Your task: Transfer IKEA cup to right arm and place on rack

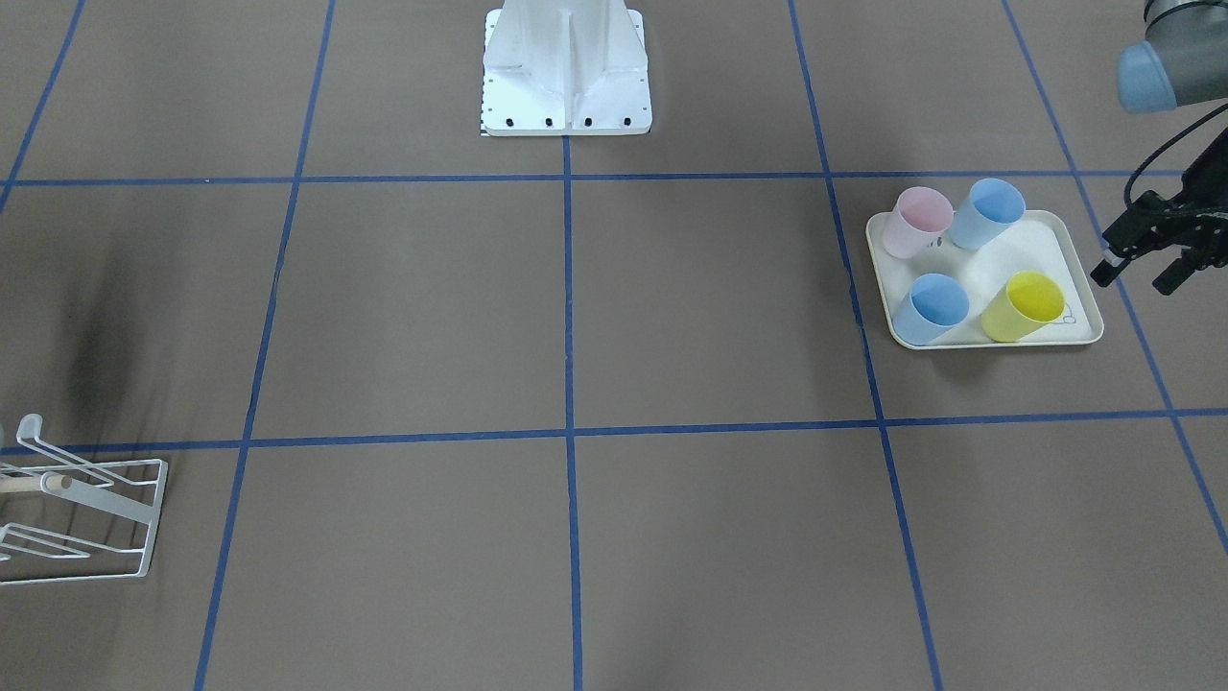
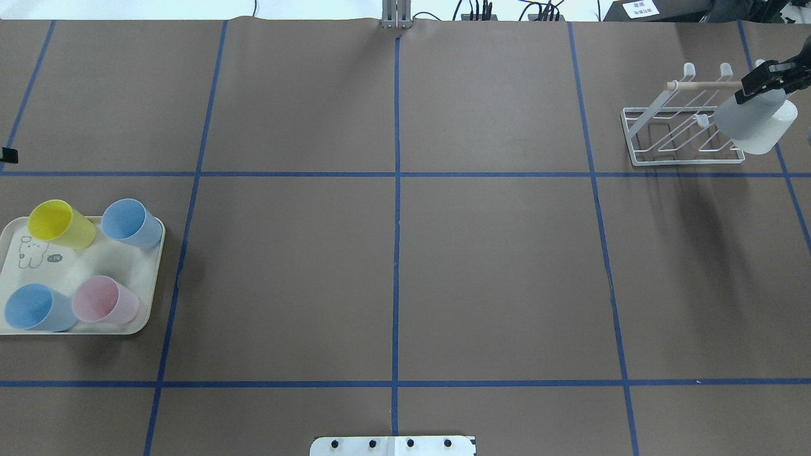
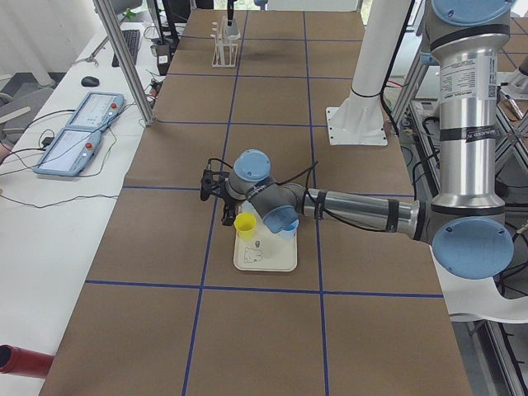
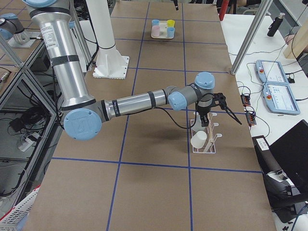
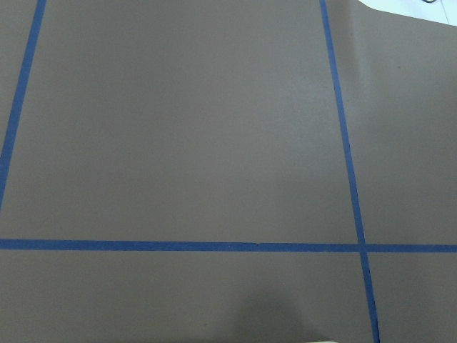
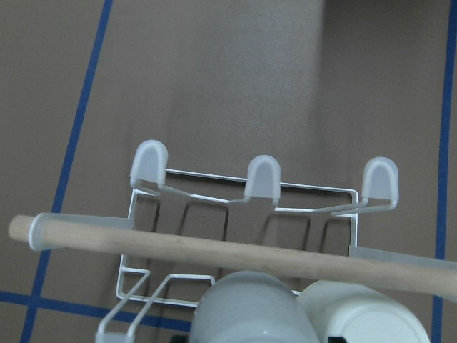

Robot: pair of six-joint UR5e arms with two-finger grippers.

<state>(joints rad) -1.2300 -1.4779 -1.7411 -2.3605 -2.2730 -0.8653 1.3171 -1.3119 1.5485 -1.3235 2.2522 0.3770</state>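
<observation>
A white IKEA cup (image 2: pixel 757 123) rests tilted on the white wire rack (image 2: pixel 671 136) at the far right, below its wooden dowel (image 2: pixel 700 84). It also shows in the right side view (image 4: pixel 198 140) and at the bottom of the right wrist view (image 6: pixel 250 311). My right gripper (image 2: pixel 760 79) is closed on a white cup at the rack. My left gripper (image 1: pixel 1140 274) is open and empty beside the cream tray (image 1: pixel 1079 245).
The cream rabbit-print tray (image 2: pixel 95 253) at the near left holds a yellow cup (image 2: pixel 60 223), two blue cups (image 2: pixel 130 221) (image 2: pixel 38 307) and a pink cup (image 2: pixel 104 301). The robot's white base (image 1: pixel 566 67) stands mid-table. Blue tape lines grid the brown table.
</observation>
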